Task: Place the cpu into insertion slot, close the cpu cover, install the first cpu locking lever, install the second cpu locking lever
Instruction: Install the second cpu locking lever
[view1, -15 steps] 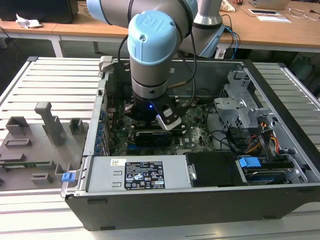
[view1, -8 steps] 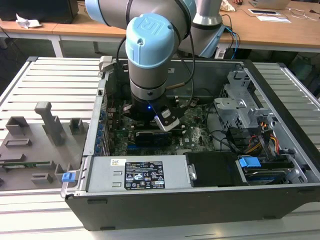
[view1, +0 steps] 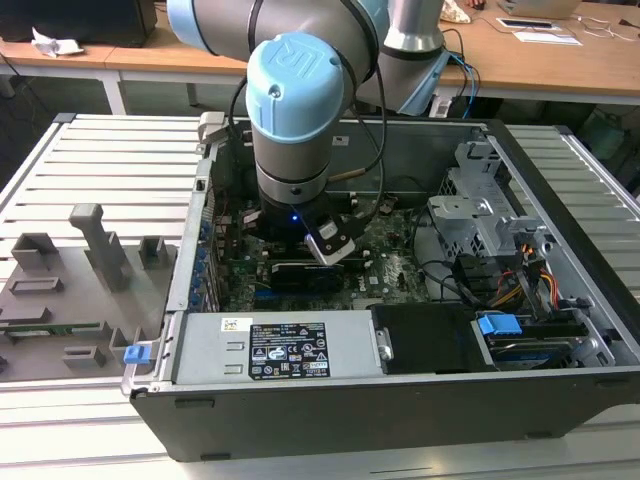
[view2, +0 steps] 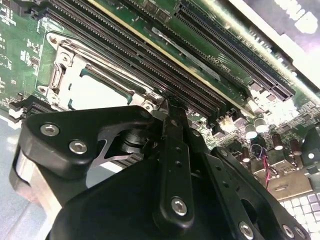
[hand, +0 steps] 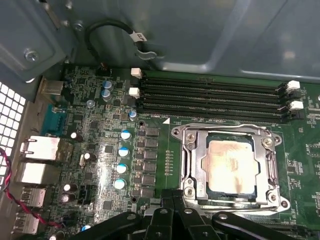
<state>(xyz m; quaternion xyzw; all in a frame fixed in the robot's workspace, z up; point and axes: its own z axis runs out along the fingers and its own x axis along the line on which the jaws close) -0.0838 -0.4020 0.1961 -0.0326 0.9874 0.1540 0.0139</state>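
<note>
Even overhead room light reaches me in the exterior view, bright on the ribbed white table (view1: 90, 150) while the open computer case (view1: 400, 400) holds deep shadow under the arm (view1: 295, 120). In the first wrist view I get soft glare off the cpu (hand: 231, 165) and crisp focus across the green board (hand: 100, 145). In the second wrist view the gripper (view2: 170, 107) sits dark and soft-edged up close, and the cpu (view2: 100, 92) blooms white.

Memory slots (hand: 210, 97) crowd the cpu cover (hand: 227, 167) — chassis wall (hand: 200, 35) beyond.
</note>
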